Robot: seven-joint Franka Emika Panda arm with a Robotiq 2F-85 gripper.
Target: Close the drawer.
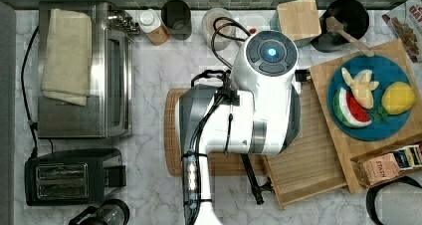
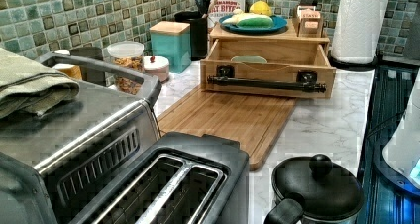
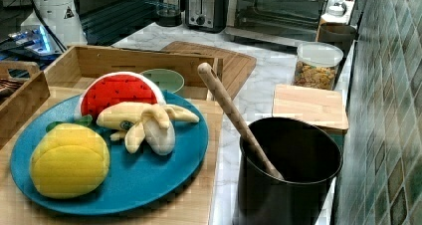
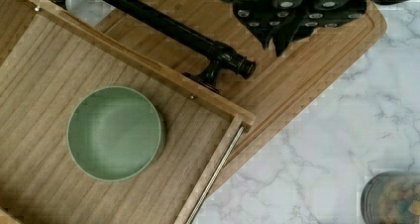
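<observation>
The drawer (image 2: pixel 267 50) stands pulled out of the wooden stand (image 2: pixel 270 34), its plain front (image 2: pixel 262 87) facing the cutting board. A black bar handle (image 4: pixel 163 23) runs along that front, also seen as the handle (image 2: pixel 267 84). A green bowl (image 4: pixel 115 132) sits on the drawer floor (image 4: pixel 44 85). In the top view the arm (image 1: pixel 249 110) covers most of the drawer (image 1: pixel 308 160). My gripper (image 4: pixel 280 43) hangs shut and holding nothing, above the cutting board (image 4: pixel 317 65), just beyond the handle's end and apart from it.
A blue plate (image 1: pixel 370 135) of toy fruit and a tea box (image 1: pixel 388 165) rest on the stand's top. A toaster oven (image 1: pixel 84 70), toaster (image 1: pixel 74 177), jars (image 1: pixel 219 26) and a black utensil pot (image 1: pixel 348 18) line the counter. A black pot (image 2: pixel 319 187) sits near the board.
</observation>
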